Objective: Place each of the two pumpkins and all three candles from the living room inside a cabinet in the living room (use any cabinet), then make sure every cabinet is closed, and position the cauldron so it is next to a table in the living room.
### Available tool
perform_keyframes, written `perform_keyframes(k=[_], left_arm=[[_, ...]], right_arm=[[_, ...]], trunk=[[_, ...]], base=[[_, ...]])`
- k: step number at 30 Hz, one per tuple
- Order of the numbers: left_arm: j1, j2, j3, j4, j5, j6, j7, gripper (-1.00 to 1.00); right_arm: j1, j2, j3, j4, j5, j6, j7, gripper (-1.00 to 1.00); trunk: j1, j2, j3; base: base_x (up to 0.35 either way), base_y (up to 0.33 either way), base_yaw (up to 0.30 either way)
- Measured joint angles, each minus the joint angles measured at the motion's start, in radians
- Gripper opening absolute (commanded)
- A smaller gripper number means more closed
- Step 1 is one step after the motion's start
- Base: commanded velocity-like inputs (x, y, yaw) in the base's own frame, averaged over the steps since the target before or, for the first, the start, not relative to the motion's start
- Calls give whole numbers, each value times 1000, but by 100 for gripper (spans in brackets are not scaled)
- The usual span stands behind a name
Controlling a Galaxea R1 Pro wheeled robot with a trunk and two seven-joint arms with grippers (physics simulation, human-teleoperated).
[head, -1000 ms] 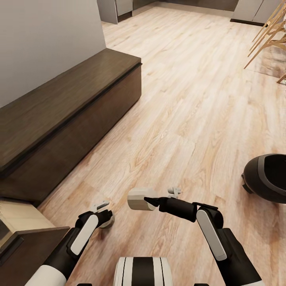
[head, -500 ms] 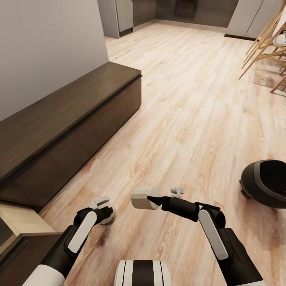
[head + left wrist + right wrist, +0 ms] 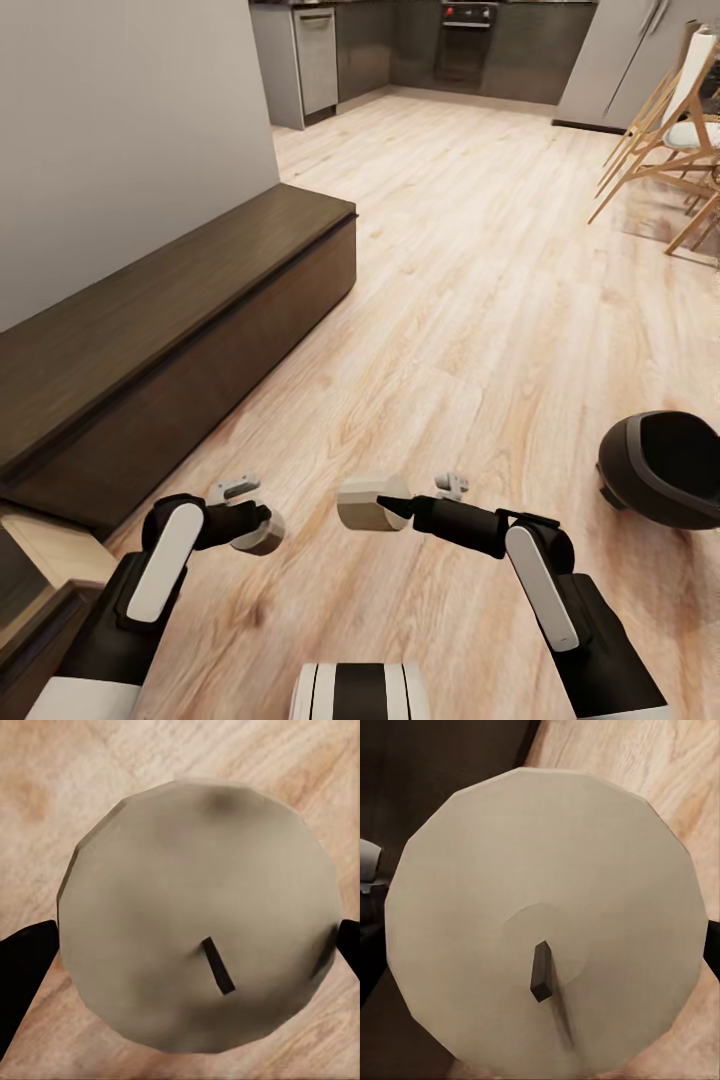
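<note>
Pale wood flooring [image 3: 470,300] spreads from the robot toward grey kitchen cupboards [image 3: 318,55] at the far end. 2 candles are seen, each a stubby olive-tan cylinder with a short dark wick. 1 candle [image 3: 262,532] is clamped in the left gripper [image 3: 255,525]; in the left wrist view its top [image 3: 199,919] is pinched between 2 black fingers [image 3: 22,960]. The other candle [image 3: 368,502] is gripped by the right gripper [image 3: 385,505], its wick end facing the right wrist camera [image 3: 547,922]. Both forearms are held low and bent inward above the floor. 1 cabinet [image 3: 180,340], long and dark brown, is set against the wall at the left. 1 black cauldron [image 3: 665,470] is seen tilted on the floor at the right. Wooden chairs [image 3: 665,130] are placed beyond it.
</note>
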Motion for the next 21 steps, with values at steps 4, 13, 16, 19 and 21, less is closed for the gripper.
perform_keyframes(k=[4, 13, 16, 19, 21], left_arm=[[1, 0, 0, -8, 17, 2, 1, -100], [1, -5, -4, -13, 20, 3, 2, -100], [1, -5, -2, -13, 20, 3, 2, -100], [1, -8, -5, -13, 23, 2, 2, -100], [1, -8, -6, -13, 21, 3, 2, -100]], right_arm=[[0, -1, 0, -1, 2, 17, -2, -100], [0, 6, 2, -13, 1, 100, -188, -100], [0, 6, 3, -14, -2, 104, -208, -100], [0, 8, 4, -14, 2, 106, -216, -100], [0, 8, 7, -14, 2, 106, -228, -100]], trunk=[[-2, 1, 16], [-6, 3, 50], [-7, 4, 62], [-9, 4, 74], [-10, 5, 81]], base=[[-36, 0, 0], [-117, 0, 0], [-93, 0, 0], [-7, 0, 0], [-2, 0, 0]])
